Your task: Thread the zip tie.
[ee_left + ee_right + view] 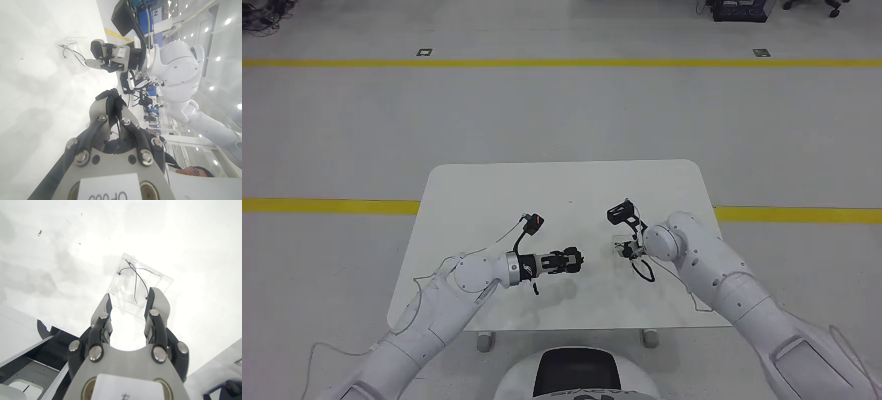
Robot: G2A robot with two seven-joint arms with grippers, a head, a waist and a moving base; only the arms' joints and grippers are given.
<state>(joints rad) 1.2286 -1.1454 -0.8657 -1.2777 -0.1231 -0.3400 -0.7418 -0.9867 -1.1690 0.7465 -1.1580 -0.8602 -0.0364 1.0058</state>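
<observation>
White table point(492, 200) carrying the work, with both arms set over its near half so that the two tools face each other across a short gap. On it lies a clear shallow tray point(124, 285), which keeps the loose stock gathered in one spot and, being transparent, leaves its contents readable from above. The right tool point(130, 294) hangs over the tray's edge, pointing down, its fingers spread wide and holding nothing. By judgement this stance straddles a tie so that closing would pinch it. The left tool point(112, 94) lies level above the table, near the tray and aimed at the right tool. Its fingers are pressed together, and a thin black strand point(118, 125) runs from between the pads back toward the palm. This is probably a zip tie in its grasp, though the strand's ends are hidden and it cannot be identified with certainty. Held level and close, it would be presented for threading. In the tray rest three black zip ties point(136, 273), crossed over one another — the head of one just beside a right finger pad, the others' heads well away from the fingers.
</observation>
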